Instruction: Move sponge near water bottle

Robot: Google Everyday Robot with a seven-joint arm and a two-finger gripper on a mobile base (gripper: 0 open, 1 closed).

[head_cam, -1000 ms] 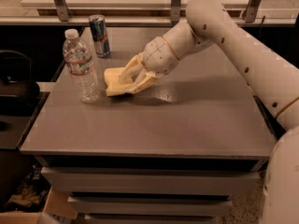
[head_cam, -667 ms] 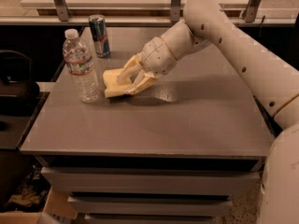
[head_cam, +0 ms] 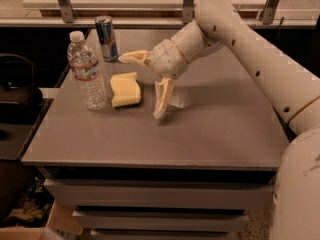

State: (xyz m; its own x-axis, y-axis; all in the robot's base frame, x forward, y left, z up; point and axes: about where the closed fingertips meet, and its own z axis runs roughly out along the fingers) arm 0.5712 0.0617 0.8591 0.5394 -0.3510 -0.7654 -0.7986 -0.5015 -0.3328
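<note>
On the grey table (head_cam: pixel 225 134), the pale yellow sponge (head_cam: pixel 125 89) lies flat just beside the water bottle (head_cam: pixel 88 71), between it and the gripper (head_cam: pixel 146 81), whose two fingers are spread wide apart, released and grasping nothing.

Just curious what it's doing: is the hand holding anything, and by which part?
Nothing is held. The hand hangs open close by the sponge, which lies free on the table beside the water bottle.
</note>
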